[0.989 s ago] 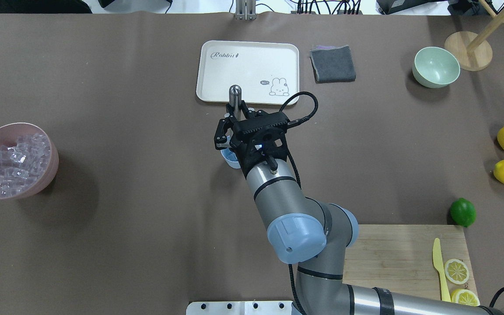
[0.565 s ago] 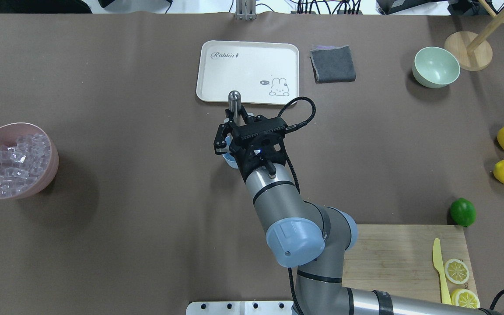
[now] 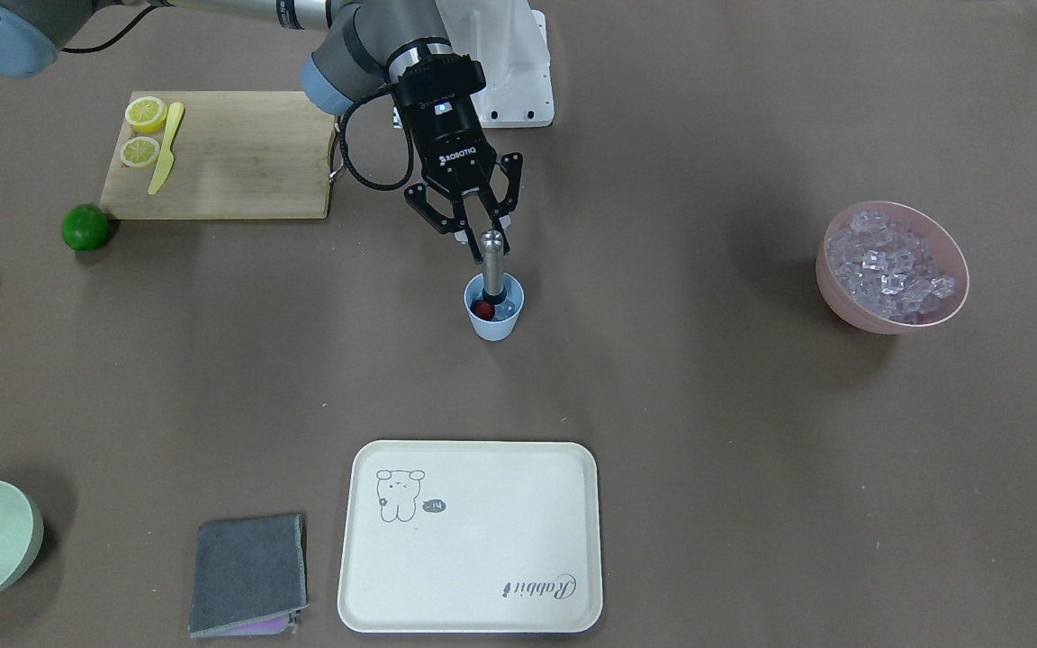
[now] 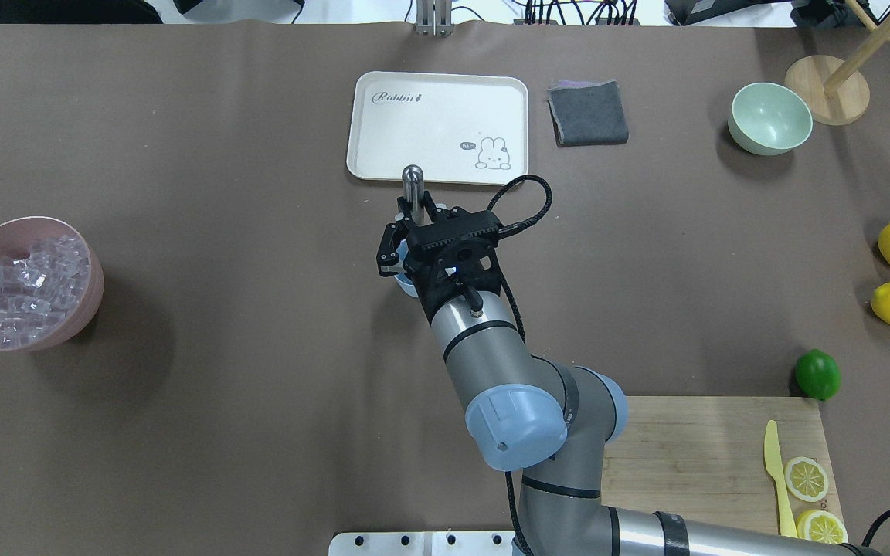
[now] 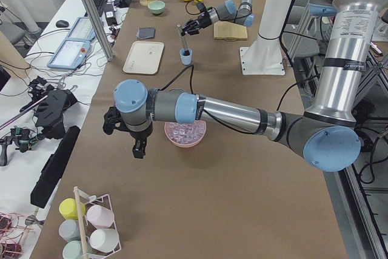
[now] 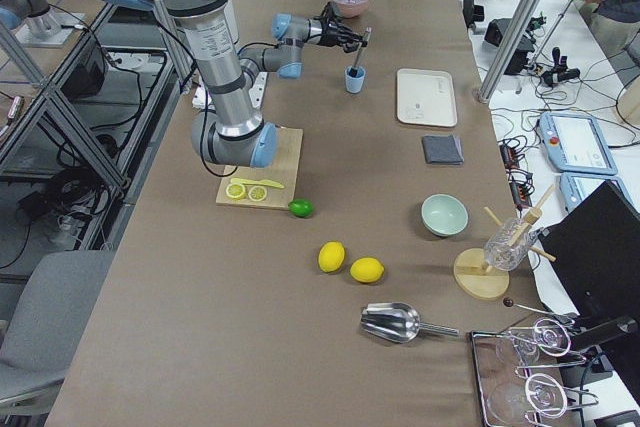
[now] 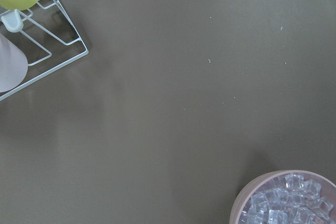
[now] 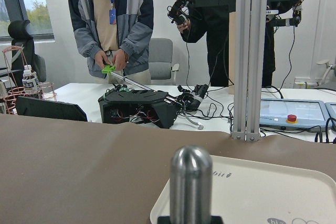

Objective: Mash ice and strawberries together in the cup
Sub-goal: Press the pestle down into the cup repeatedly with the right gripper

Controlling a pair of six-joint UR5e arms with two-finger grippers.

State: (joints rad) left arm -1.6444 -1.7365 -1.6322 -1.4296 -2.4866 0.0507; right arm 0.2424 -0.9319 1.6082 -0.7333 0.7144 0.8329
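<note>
Frontally, the right hand (image 3: 472,219), marked ROBOTIQ, has its fingers closed around the metal muddler (image 3: 492,267), standing in the cup (image 3: 494,311) with the strawberry (image 3: 482,309); the tray (image 3: 473,540) reads Rabbit. Overhead, that hand (image 4: 408,232) has drawn slightly back. Ice (image 7: 286,205) fills the pink bowl (image 7: 247,195). The left hand is open.

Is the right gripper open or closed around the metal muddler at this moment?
Closed. In the front-facing view the right gripper has its fingers closed around the muddler, which it holds in the cup.
</note>
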